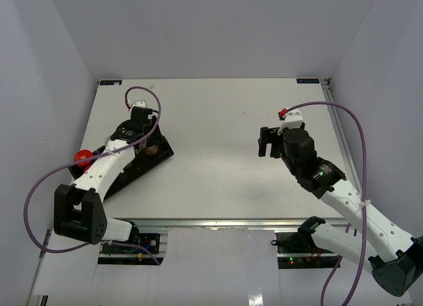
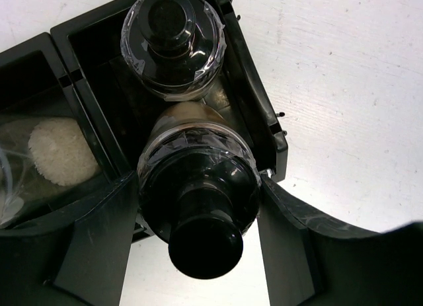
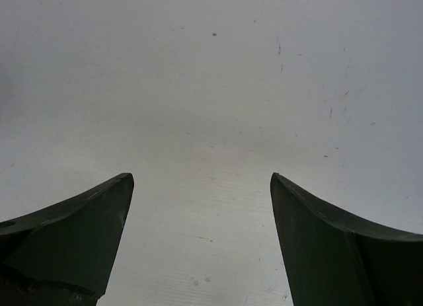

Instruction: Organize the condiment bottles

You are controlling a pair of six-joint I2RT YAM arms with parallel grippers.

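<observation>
My left gripper is shut on a black-capped jar with brown contents, held at the end of the black tray, partly over its compartment. A second black-capped jar stands in the same compartment just beyond. A jar with pale contents lies in the neighbouring compartment. In the top view the left gripper is over the tray, and a red-capped jar shows left of the arm. My right gripper is open and empty above bare table, as the right wrist view shows.
The tray lies diagonally at the table's left side, near the left wall. White walls enclose the table on the left, back and right. The left arm's purple cable loops above the tray.
</observation>
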